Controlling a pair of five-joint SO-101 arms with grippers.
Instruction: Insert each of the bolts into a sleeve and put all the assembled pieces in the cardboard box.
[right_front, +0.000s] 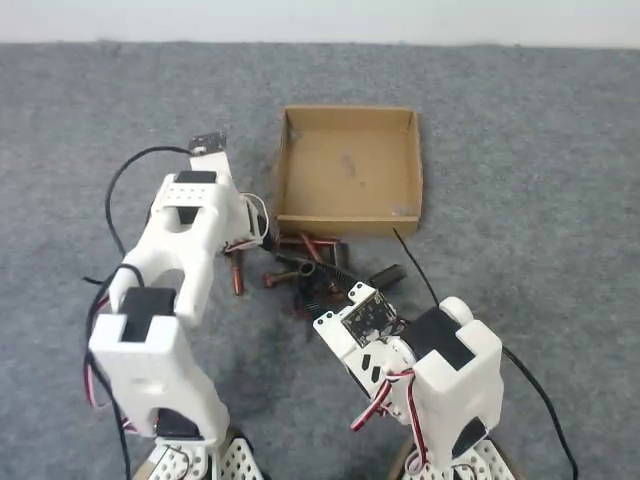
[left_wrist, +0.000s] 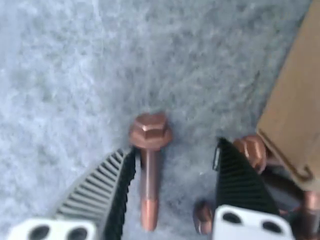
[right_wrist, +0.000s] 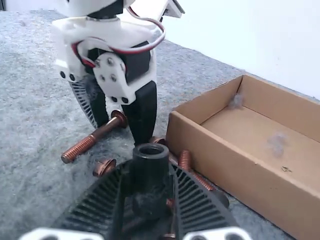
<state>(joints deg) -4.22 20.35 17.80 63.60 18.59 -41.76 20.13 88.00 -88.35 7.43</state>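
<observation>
Tightest spot is right in front of the box (right_front: 345, 225). A pile (right_front: 305, 268) of bolts and sleeves sits against its front wall. The left gripper (left_wrist: 175, 150) is spread around one bolt (left_wrist: 149, 175) at the pile's edge, and the right gripper (right_wrist: 150, 172), clamping a sleeve (right_wrist: 150, 152), crowds the near side. There's roomy bare carpet (right_front: 530, 180) on either side of the box.

In the left wrist view the cardboard box (left_wrist: 292, 105) is cut off.

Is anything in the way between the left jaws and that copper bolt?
Nothing visible does. The left gripper has its jaws open on either side of the bolt, with only carpet between.
</observation>
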